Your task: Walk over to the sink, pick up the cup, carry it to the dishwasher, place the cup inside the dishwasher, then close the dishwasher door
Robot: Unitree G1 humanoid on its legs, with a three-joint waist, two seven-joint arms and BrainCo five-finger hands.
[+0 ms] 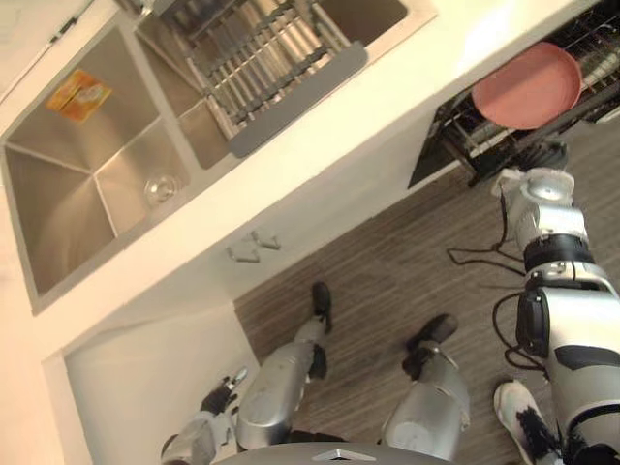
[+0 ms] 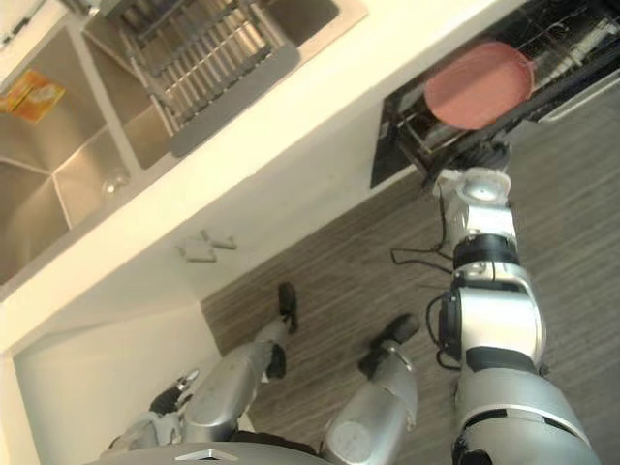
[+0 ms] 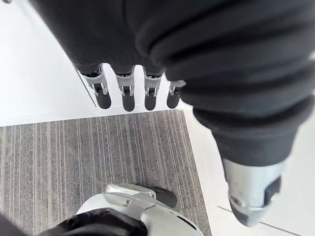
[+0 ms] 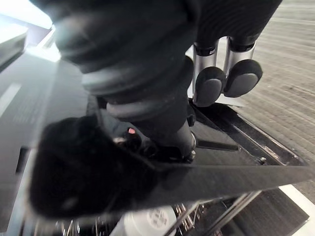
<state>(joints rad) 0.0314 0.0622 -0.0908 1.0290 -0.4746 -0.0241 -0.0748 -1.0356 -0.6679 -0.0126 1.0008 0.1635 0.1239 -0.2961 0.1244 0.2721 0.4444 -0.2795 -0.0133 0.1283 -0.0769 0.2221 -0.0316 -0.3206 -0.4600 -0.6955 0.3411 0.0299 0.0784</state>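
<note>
The counter [image 1: 387, 126] runs from lower left to upper right. The sink [image 1: 58, 223] fills the upper left. The dishwasher [image 1: 436, 160] stands open at upper right, its rack [image 1: 504, 136] drawn out. A drainer [image 1: 262, 58] lies across the top of the sink, and a pink plate [image 1: 528, 85] stands in the rack.

The right hand [image 4: 210, 84] is stretched out to the near edge of the rack. The two fingers that show lie side by side, loosely bent, with nothing in them. The left hand [image 3: 128, 96] hangs low by the floor at lower left, fingers straight in a row and a little apart, empty.

A small clear round thing on the sink floor could be a cup or the drain; I cannot tell which. A white cup with a round printed mark shows among the rack wires under the right hand.

The white cup is already in the dishwasher, so shutting up is the next step, unless the thing in the sink is a cup too. With the rack out, shutting could jam on it and rattle the plate. A careless sweep of the right hand could tip the plate too. Clear glass on wet steel would likely be slippery, so a loose pinch there could drop it.
</note>
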